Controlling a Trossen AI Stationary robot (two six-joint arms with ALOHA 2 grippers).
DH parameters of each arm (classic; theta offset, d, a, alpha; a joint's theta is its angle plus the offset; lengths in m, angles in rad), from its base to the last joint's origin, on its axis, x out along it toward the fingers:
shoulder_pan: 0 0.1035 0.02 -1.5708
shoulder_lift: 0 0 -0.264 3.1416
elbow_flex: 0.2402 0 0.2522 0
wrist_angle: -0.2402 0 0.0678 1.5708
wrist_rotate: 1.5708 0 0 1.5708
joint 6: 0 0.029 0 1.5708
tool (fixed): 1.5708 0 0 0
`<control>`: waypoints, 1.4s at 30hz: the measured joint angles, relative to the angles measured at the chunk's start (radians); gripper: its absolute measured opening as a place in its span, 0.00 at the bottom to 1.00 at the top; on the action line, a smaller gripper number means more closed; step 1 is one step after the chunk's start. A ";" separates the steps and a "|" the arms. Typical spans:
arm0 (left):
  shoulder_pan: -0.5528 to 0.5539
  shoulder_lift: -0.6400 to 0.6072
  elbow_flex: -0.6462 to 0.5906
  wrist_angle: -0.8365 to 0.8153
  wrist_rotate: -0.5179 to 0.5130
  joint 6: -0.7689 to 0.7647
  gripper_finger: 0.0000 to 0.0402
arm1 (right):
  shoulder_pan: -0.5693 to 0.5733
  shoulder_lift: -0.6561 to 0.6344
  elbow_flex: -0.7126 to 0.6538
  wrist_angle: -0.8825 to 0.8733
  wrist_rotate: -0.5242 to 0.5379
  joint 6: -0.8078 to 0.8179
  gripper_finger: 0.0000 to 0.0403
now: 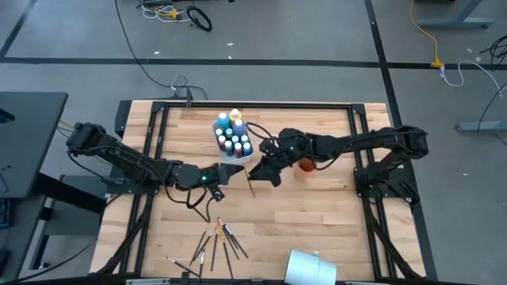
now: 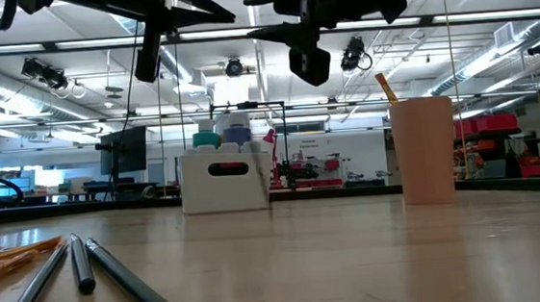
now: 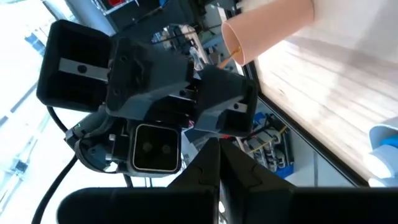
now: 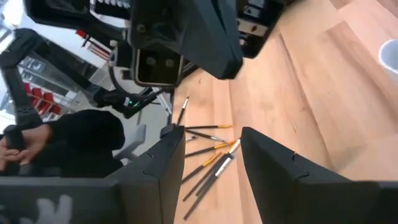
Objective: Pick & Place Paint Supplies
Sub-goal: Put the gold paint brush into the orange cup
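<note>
The brushes [image 1: 215,241] lie loose on the wooden table [image 1: 333,229], between the white caddy [image 1: 233,141] and the table's near edge. Most of them form a loose fan: their long axes run roughly from the near edge toward the caddy, and they come together at the caddy end. One brush lies a little apart on the left arm's side, more slanted. In the low view three dark handles [image 2: 86,267] point toward the camera. Which end is the tip I cannot tell from the high view.

The paint bottles [image 1: 234,139] stand upright inside the caddy, close together, with blue, teal and yellow colours showing. An orange cup [image 1: 305,165] stands just beside the caddy on the right arm's side, and one thin brush [image 2: 385,88] leans in it, tilted, its end above the rim.

The left gripper [image 1: 215,192] hovers over the table between the caddy and the brushes, with its fingers [image 3: 211,168] pressed fully together and nothing between them. The right gripper [image 1: 261,172] hangs just beside the caddy, near the cup; its fingers [image 4: 273,165] stand partly open and hold nothing. The two grippers are near each other but apart.

A white object [image 1: 310,267] lies at the near edge. The wood around the brushes, out to the left side rail and the white object, is free.
</note>
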 joint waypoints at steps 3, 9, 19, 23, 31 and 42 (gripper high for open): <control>0.000 0.000 0.000 -0.014 -0.030 -0.015 0.00 | -0.017 -0.001 0.000 0.002 -0.039 -0.025 0.40; 0.000 0.000 0.000 -0.123 -0.026 -0.401 0.02 | -0.035 -0.002 0.001 -0.070 0.004 -0.090 0.40; 0.062 0.046 0.000 -0.407 0.430 -1.493 0.12 | -0.035 -0.002 0.001 -0.176 0.187 -0.145 0.40; 0.072 0.135 0.000 -0.440 0.442 -1.422 0.18 | -0.035 -0.002 0.001 -0.159 0.189 -0.176 0.40; 0.156 0.372 0.004 -0.341 0.407 -1.266 0.38 | -0.034 -0.002 0.001 -0.155 0.189 -0.180 0.40; 0.296 0.429 0.118 -0.426 0.615 -1.177 0.57 | -0.034 -0.002 0.001 -0.154 0.189 -0.199 0.40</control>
